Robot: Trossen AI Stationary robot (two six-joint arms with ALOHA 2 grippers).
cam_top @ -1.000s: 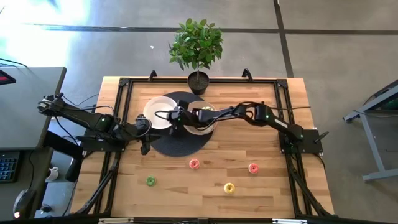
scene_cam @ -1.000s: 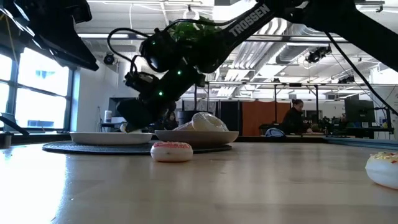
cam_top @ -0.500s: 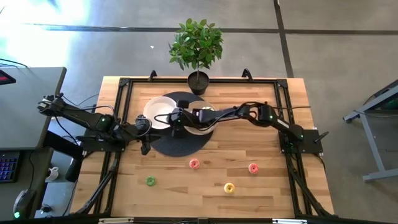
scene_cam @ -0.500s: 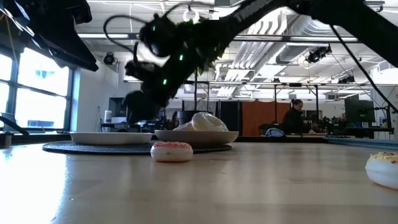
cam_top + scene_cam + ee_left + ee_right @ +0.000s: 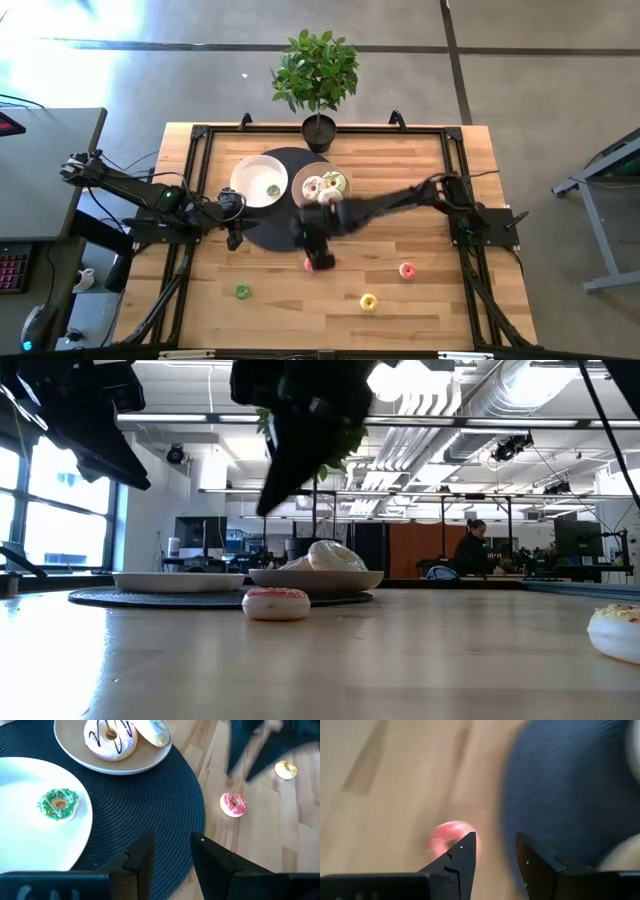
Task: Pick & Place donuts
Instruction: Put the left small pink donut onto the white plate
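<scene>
Right gripper (image 5: 492, 852), fingers apart and empty, has swung from the plates down over the pink donut (image 5: 312, 263) on the worktop (image 5: 430, 300); next pick looks imminent; left gripper (image 5: 170, 855) waits, open

The right arm stretches from the surface's right edge toward its middle, its right gripper (image 5: 318, 255) pointing down with fingers parted. The left gripper (image 5: 232, 240) waits near the left edge, fingers apart.

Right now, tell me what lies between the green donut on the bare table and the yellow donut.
In the high view, only bare wood lies between the green donut and the yellow donut. The pink donut under the right end effector sits farther back, off that line.
</scene>
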